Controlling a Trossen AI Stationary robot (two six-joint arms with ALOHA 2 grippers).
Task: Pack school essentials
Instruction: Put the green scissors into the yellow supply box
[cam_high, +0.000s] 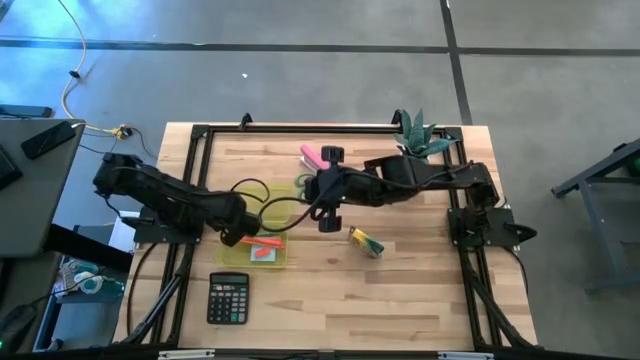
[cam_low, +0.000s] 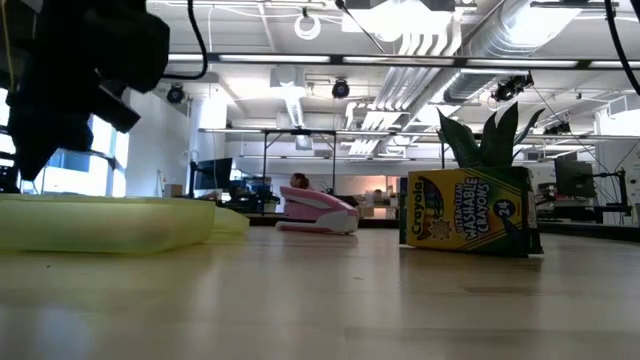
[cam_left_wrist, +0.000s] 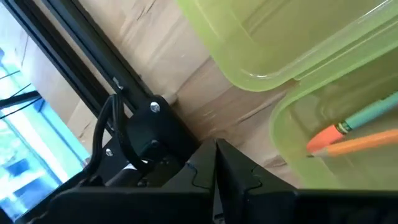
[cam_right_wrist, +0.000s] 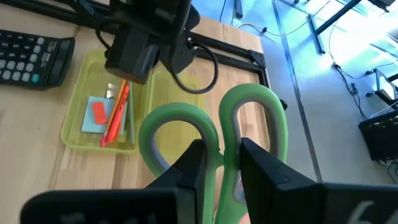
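My right gripper (cam_right_wrist: 221, 155) is shut on the green-handled scissors (cam_right_wrist: 255, 115) above the table's middle (cam_high: 318, 190). My left gripper (cam_high: 232, 237) hovers shut over the left end of a yellow-green tray (cam_high: 262, 258), touching nothing. Lying in the tray are a light-blue note pad (cam_right_wrist: 93, 118), a small red eraser (cam_right_wrist: 99, 112), a red-orange marker (cam_right_wrist: 116, 118) and pencils (cam_left_wrist: 367, 143). The crayon box (cam_high: 366, 242) lies on the table to the tray's right and shows close up in the low view (cam_low: 465, 212). My right gripper pinches the scissors between its two fingers (cam_right_wrist: 196, 163) at the neck where the two green handle loops join (cam_right_wrist: 222, 146). The loops stick out past the fingertips. The blades are hidden behind the gripper. Nothing of the scissors shows at table height in the low view.
A second yellow-green tray or lid (cam_high: 285, 200) lies just beyond the first. A pink stapler (cam_high: 312, 155) sits farther back, a black calculator (cam_high: 228, 298) near the front left, and a green plant (cam_high: 420, 135) at the far right. Bare wood stretches across the near right.
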